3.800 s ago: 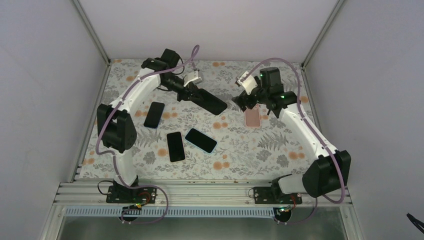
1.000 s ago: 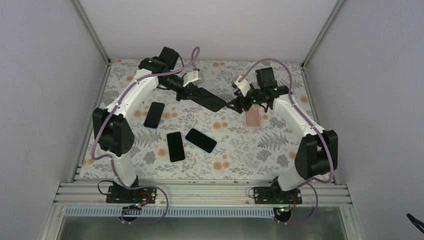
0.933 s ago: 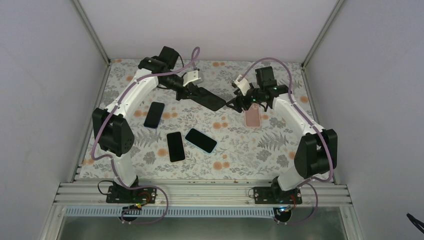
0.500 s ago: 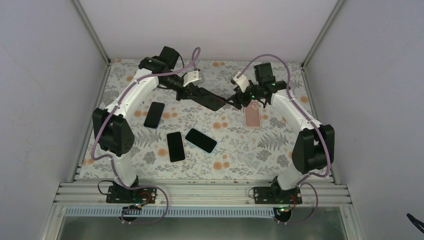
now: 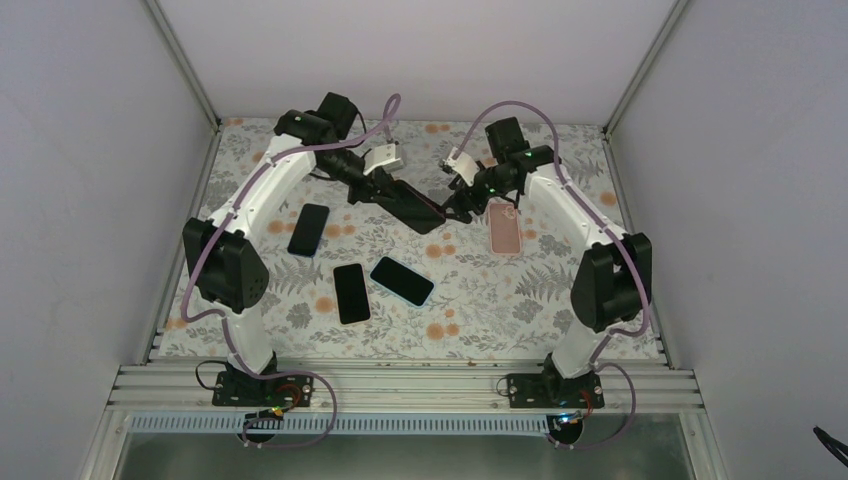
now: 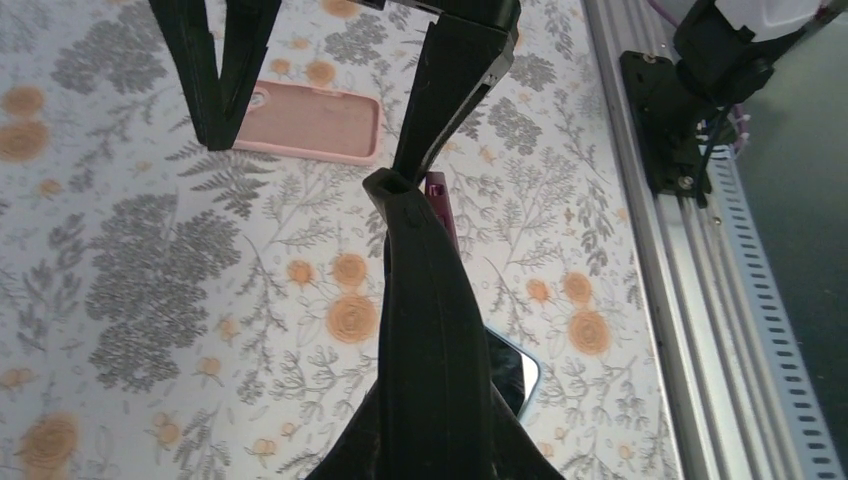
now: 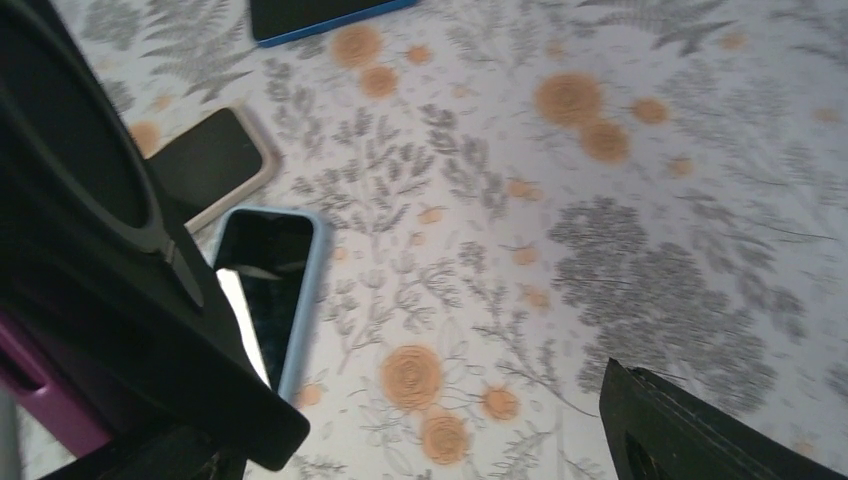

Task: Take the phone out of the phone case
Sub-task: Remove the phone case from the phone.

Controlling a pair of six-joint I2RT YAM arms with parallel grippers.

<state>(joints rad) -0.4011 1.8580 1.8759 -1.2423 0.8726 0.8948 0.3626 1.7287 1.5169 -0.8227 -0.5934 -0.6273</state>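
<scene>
Lower centre, a blue case [image 5: 397, 291] lies flat, a dark phone [image 5: 402, 280] inside. Higher up, the left gripper [image 5: 388, 190] pinches the black phone case [image 5: 420, 208] aloft, and the right gripper [image 5: 452, 207] is spread wide at its tip. Pink case [image 5: 506, 228] on the right.

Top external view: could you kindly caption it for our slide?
Left end effector holds the cased phone; open right end effector at its far end.

Matt floral-printed covering over the worktop [image 5: 480, 300]; dull, rubbery-looking black on the phone case [image 6: 430, 330]; smooth matt finish on the pink case [image 6: 310, 120]; glossy, reflective screen on the light-blue-cased phone [image 7: 265, 290]; ribbed bare metal along the rail [image 5: 400, 385].
</scene>
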